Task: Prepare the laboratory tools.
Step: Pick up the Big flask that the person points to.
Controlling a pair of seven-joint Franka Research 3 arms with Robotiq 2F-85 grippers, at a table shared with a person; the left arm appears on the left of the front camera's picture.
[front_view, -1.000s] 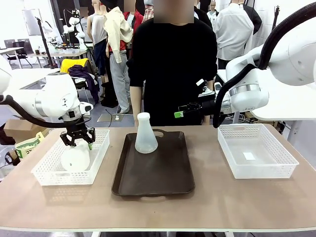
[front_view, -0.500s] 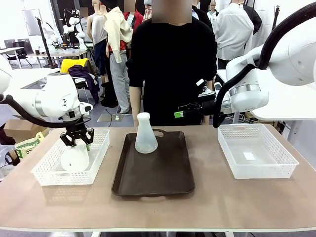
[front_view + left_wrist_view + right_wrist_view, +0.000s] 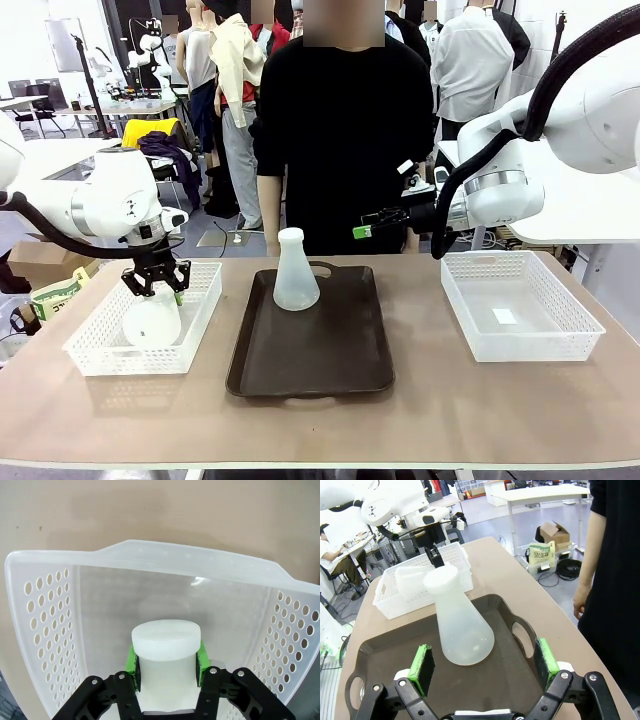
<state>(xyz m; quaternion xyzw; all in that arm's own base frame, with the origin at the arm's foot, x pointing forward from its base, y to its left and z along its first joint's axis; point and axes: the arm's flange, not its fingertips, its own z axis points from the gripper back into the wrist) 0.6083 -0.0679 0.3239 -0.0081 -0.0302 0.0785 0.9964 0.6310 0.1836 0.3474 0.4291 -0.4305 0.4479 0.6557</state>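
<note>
A frosted white conical flask (image 3: 295, 271) stands upright on the dark brown tray (image 3: 310, 350); the right wrist view shows it too (image 3: 459, 621). A second flask (image 3: 153, 318) sits in the left white mesh basket (image 3: 100, 350). My left gripper (image 3: 155, 280) is shut on its neck (image 3: 166, 650), the green pads (image 3: 132, 660) pressing both sides. My right gripper (image 3: 385, 222) hovers open behind the tray's far right, above the table, its green pads (image 3: 422, 664) spread wide with nothing between them.
An empty white mesh basket (image 3: 520, 305) stands at the table's right. A person in black (image 3: 345, 130) stands at the far edge behind the tray, arms hanging down. Bare table runs along the front edge.
My left gripper has closed onto the neck of the flask in the left basket. The right arm and the flask on the tray have not moved.
</note>
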